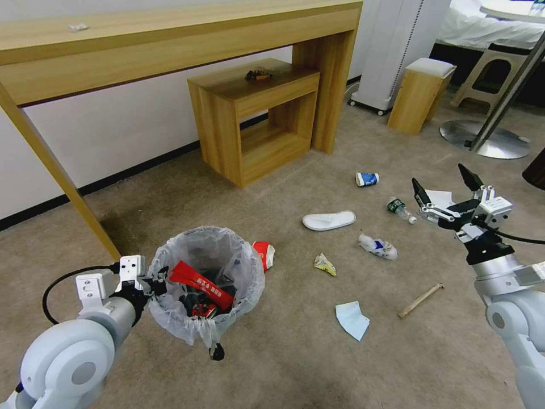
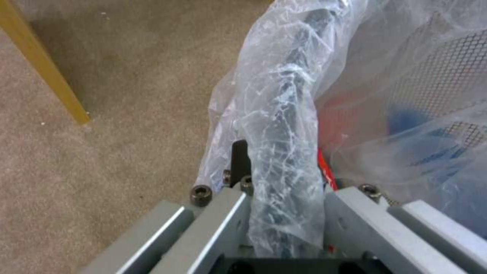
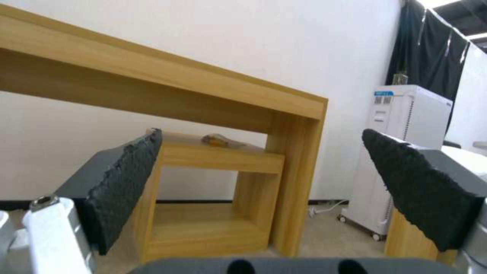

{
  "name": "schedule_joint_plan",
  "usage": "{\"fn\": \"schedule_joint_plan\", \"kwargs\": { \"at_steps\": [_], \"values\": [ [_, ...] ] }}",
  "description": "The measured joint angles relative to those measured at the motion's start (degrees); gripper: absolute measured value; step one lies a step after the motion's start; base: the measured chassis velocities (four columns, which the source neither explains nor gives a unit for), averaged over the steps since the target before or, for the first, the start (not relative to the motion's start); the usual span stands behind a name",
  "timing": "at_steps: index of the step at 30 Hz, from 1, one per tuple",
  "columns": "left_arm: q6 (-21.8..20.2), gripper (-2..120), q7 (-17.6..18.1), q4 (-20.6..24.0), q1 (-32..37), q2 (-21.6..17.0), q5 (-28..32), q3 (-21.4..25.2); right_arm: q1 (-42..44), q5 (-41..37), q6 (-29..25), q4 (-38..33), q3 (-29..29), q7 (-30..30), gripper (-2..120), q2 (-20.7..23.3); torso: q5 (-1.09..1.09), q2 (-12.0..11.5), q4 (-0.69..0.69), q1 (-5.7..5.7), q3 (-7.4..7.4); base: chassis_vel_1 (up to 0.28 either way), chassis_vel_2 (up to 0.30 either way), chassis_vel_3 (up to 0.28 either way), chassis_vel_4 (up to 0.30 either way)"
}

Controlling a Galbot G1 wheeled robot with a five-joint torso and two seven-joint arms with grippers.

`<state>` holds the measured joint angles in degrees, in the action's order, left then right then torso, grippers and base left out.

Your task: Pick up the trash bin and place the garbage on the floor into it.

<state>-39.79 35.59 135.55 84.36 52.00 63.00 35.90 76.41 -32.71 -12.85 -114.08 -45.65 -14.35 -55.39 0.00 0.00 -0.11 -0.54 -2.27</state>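
Crinkly translucent plastic lines the trash bin (image 1: 207, 284), a small round bin at about seven o'clock in the head view with red wrappers (image 1: 201, 282) inside, and the left gripper (image 1: 154, 282) is clamped onto its nine-o'clock rim; the left wrist view alone shows the bagged rim (image 2: 287, 160) pinched between grey metal fingers (image 2: 355, 213), black mesh wall behind. On the beige short-pile floor (image 1: 284, 363) lie a white slipper (image 1: 328, 220), a blue-printed paper cup (image 1: 367, 179), a clear bottle (image 1: 401, 209), crumpled papers (image 1: 377, 246) and a wooden stick (image 1: 420, 300) (all toward three o'clock of the bin). The right gripper (image 1: 445, 190) hovers above them at three o'clock, spread wide and empty, and its own camera shows rough black pads (image 3: 124, 182) framing the wooden side table (image 3: 213, 198).
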Motion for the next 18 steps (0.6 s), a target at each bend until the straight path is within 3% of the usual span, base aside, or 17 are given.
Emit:
{"fn": "schedule_joint_plan", "kwargs": {
  "at_steps": [18],
  "values": [
    [0.37,0,-0.35,0.06,0.21,0.19,-0.91,0.00,0.16,-0.26,-0.29,-0.13,0.19,0.08,100,-0.26,0.00,0.00,0.00,0.00,0.00,0.000,0.000,0.000,0.000]
  ]
}}
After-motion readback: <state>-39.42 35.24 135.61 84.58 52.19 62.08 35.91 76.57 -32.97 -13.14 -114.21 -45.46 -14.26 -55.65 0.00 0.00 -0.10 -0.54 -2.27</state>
